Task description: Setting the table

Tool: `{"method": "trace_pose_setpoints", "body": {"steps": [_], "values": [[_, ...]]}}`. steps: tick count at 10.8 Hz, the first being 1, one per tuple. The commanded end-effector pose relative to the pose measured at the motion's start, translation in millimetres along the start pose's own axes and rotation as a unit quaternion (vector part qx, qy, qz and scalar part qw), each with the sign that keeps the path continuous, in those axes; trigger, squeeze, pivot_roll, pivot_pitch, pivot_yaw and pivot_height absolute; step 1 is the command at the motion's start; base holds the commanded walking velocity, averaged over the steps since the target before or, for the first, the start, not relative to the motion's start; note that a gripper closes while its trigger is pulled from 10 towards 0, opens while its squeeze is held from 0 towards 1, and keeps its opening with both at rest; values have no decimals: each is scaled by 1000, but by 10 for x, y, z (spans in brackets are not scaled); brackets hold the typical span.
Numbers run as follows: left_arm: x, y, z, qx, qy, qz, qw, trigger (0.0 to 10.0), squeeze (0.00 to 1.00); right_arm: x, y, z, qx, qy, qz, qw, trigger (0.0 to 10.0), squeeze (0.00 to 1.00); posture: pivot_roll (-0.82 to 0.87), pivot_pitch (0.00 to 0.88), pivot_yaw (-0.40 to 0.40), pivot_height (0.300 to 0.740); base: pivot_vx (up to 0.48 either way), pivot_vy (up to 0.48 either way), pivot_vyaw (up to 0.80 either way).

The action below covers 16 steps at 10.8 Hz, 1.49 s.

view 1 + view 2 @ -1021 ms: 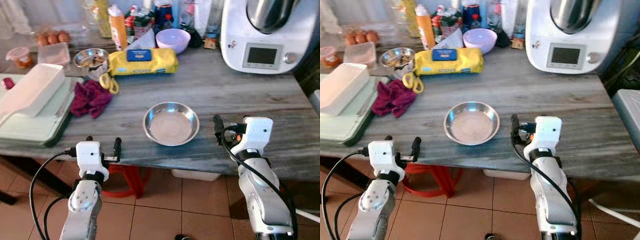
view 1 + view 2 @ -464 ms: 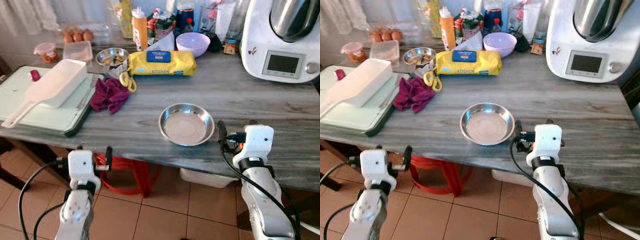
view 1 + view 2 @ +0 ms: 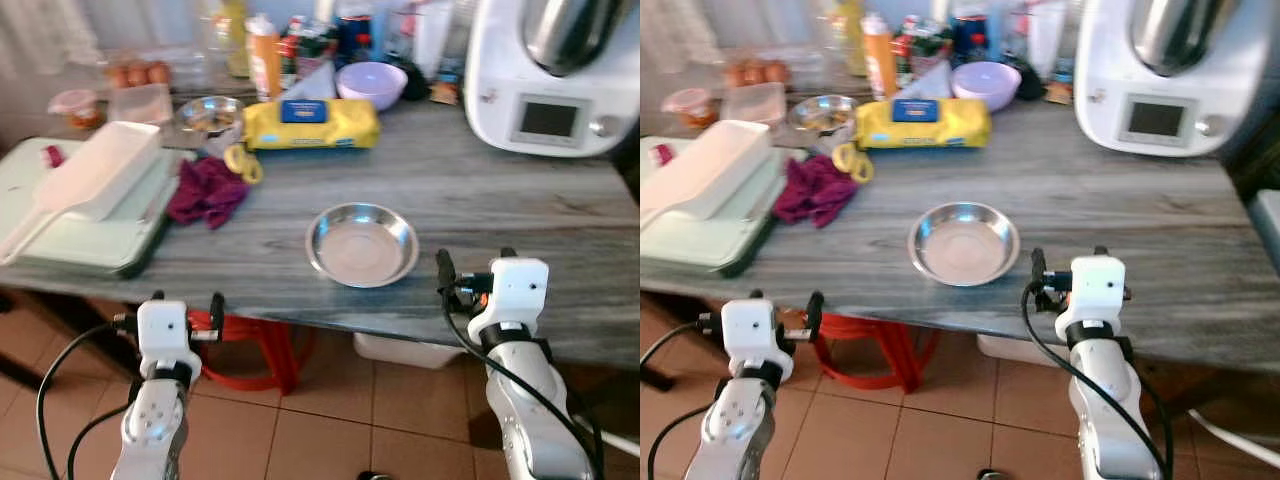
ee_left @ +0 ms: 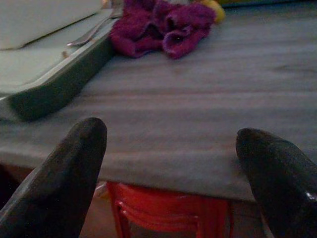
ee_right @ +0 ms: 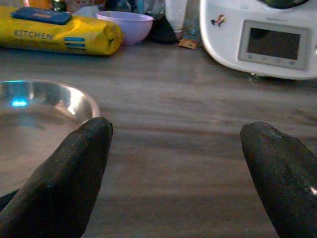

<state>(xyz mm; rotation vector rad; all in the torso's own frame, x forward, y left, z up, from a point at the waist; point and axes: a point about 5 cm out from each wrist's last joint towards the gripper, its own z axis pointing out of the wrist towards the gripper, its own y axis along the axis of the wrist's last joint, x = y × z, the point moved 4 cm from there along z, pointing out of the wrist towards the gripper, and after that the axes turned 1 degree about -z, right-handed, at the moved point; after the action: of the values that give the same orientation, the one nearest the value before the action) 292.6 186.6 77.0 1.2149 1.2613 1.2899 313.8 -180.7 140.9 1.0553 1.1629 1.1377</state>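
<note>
Left eye view: both end effectors released; steel bowl on table.

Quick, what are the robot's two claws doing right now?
Left claw: open, holding nothing, at the table edge.
Right claw: open, holding nothing, beside the steel bowl.
</note>
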Motion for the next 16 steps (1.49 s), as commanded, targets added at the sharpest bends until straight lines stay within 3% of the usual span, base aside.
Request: {"method": "trace_pose_setpoints", "body": {"steps": [1,5,16], "values": [[36,-49,-33,12,6,9,1000,10000,0,-14,12,15,-3,-2,3,1000,10000,0,-47,137,38,740,0,0,0],[22,-45,-32,14,3,16,1000,10000,0,17,-12,43,0,3,-4,1000,10000,0,-41,135,38,740,-137,0,0],[-14,-63,-8,22,-1,23,1000,10000,0,23,-48,85,5,3,4,1000,10000,0,-40,137,40,740,-334,0,-53]]}}
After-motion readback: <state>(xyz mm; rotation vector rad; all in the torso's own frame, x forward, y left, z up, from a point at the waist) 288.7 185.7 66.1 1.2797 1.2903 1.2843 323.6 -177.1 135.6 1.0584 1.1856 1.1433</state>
